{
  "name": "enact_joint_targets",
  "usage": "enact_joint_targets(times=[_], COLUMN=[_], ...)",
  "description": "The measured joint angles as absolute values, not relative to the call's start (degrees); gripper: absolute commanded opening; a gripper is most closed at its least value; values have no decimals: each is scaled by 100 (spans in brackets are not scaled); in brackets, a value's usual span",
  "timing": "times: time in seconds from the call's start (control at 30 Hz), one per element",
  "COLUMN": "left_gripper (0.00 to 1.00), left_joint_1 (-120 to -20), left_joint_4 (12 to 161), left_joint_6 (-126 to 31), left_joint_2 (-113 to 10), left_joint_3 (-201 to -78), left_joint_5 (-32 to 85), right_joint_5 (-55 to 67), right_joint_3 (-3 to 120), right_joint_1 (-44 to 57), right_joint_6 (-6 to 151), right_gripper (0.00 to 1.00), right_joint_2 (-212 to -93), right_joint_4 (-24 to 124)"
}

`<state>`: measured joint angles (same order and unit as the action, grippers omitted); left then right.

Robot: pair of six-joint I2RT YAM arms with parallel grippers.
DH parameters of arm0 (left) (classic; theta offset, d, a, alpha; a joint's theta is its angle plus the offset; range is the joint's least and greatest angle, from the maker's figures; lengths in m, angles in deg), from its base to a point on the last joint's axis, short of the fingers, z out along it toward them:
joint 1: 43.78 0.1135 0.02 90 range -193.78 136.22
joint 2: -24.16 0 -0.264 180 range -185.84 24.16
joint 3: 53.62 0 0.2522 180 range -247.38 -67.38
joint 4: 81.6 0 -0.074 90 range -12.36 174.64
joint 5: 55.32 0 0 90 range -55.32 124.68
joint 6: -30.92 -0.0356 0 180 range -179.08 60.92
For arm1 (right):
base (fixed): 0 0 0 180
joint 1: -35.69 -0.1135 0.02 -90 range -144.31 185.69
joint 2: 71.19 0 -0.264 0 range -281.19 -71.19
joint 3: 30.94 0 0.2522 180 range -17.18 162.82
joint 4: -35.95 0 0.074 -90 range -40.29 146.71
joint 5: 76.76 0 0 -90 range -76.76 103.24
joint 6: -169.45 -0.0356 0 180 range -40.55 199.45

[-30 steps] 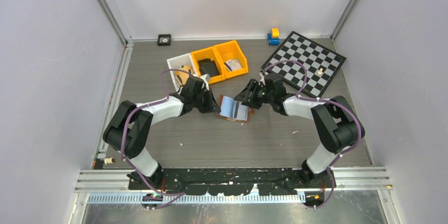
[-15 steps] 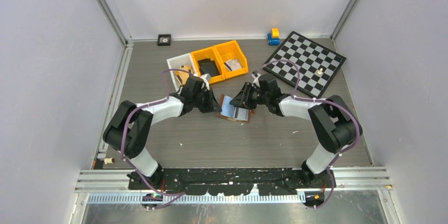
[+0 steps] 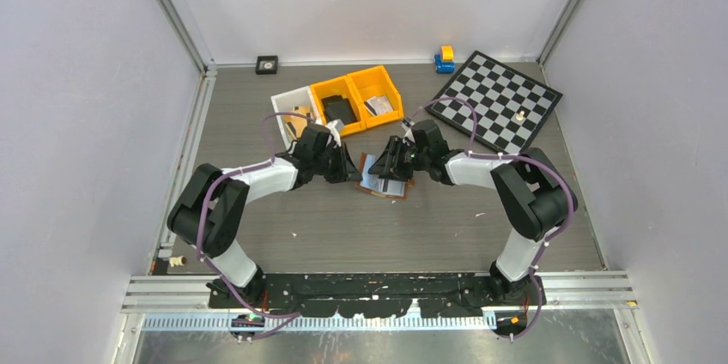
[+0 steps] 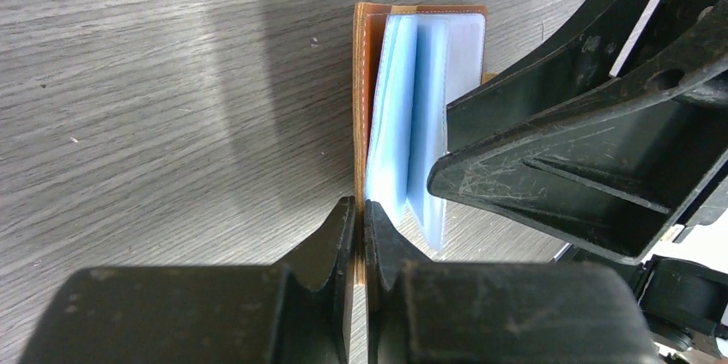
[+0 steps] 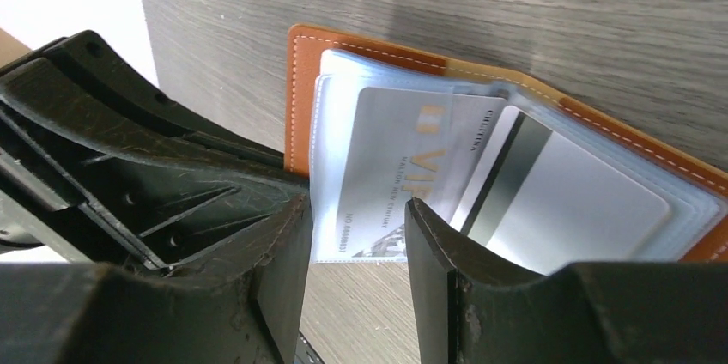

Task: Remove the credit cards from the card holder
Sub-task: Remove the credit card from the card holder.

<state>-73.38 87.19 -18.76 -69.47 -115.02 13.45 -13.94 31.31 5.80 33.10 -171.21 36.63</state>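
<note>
The card holder (image 3: 375,185) lies open on the table, brown cover down, pale blue sleeves fanned upward (image 4: 410,115). My left gripper (image 4: 360,214) is shut on the edge of its brown cover (image 4: 361,81); from above the left gripper (image 3: 348,168) sits at the holder's left side. My right gripper (image 5: 356,209) is open, its jaws either side of a clear sleeve's lower edge that holds a whitish-grey credit card (image 5: 386,166). A second card with a dark stripe (image 5: 567,205) lies beside it. From above the right gripper (image 3: 391,163) covers the holder's top.
Two yellow bins (image 3: 356,96) and a white bin (image 3: 290,111) stand just behind the grippers. A chessboard (image 3: 498,102) lies at the back right, with a blue and yellow toy (image 3: 444,58) near it. A small black square (image 3: 267,64) sits by the back wall.
My right gripper has moved left over the card holder and now hides the upper part of the blue sleeves from above. The left gripper has stayed put on the cover.
</note>
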Motion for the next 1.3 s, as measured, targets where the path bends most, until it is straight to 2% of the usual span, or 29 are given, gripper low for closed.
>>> enact_joint_targets(times=[0.23, 0.43, 0.7, 0.93, 1.1, 1.3], left_gripper=[9, 18, 21, 20, 18, 17], left_joint_1=[-7338, -7338, -7330, -7286, -7277, -7273], left_joint_4=[8741, 8741, 8806, 8983, 9069, 9119], left_joint_6=[-1876, -1876, -1855, -1741, -1708, -1649], left_joint_2=[-6944, -6942, -6942, -6942, -6982, -7270], left_joint_3=[-11480, -11476, -11384, -11334, -11334, -11334], left_joint_5=[1371, 1365, 1286, 1153, 1140, 1078], right_joint_5=[-1208, -1171, -1141, -898, -526, -323], right_joint_3=[3266, 3310, 3314, 3290, 2976, 2788], right_joint_1=[580, 580, 580, 582, 704, 919], right_joint_6=[3417, 3428, 3428, 3432, 3447, 3399], right_gripper=[46, 49, 49, 49, 49, 64], right_joint_2=[-17150, -17255, -17288, -17231, -16684, -16378], right_joint_4=[3982, 4037, 4061, 4094, 4116, 4013])
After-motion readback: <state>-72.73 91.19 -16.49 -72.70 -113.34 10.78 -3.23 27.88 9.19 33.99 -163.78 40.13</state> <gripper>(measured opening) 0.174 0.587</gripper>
